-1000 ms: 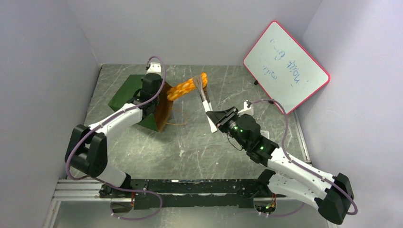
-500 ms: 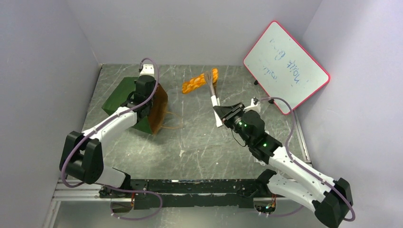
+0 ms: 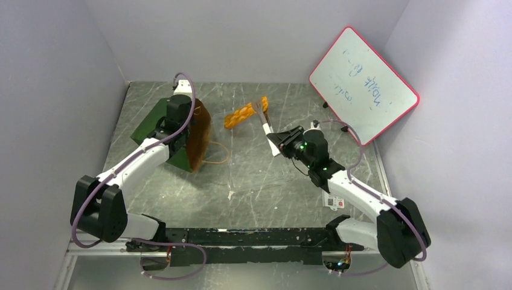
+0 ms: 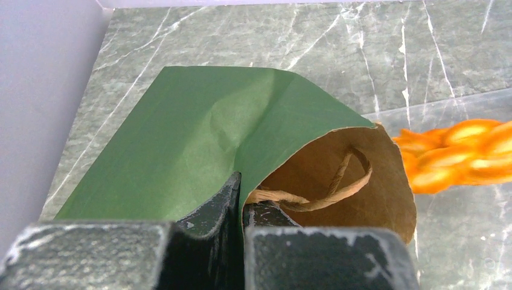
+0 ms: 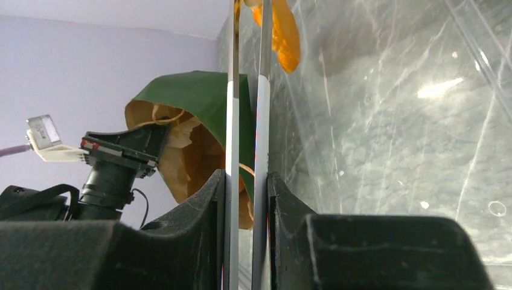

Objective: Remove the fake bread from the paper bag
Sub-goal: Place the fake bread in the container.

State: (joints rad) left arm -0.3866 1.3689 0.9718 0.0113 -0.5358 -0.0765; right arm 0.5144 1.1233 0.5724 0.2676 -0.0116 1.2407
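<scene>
Grey marbled tabletop point(image 3: 272, 193) carries everything. The red-framed whiteboard point(image 3: 364, 84) leans at far right, well apart from the work, so ignore it. The dark green paper bag point(image 3: 158, 118) with brown kraft lining lies tilted at the left, mouth facing right. Your left pincer point(image 4: 242, 202) is closed tight on the bag's upper rim, one finger on the green outside and one inside, propping the mouth open. Your right pincer point(image 5: 246, 187) is clamped on the handle end of a pair of slim metal tongs point(image 3: 264, 121), blades squeezed nearly together. The tong tips pinch one end of a glossy orange braided toy loaf point(image 3: 244, 113). It is out of the bag, near the mouth on its right and held up in the air, well above the tabletop. The deep end of the bag is hidden, so can't tell if more bread is in there. Risks, my read: the loaf is slick and gripped at one end only, so a wrist swing could lever it out of the tips and send it rolling. The tongs are friction-held and could pivot in your grip. The thin paper rim could tear or slip if you tug it, and the mouth would sag shut. The tan loop handle point(image 4: 329, 194) sits just inside the opening, and the tips could snag it going back in.
</scene>
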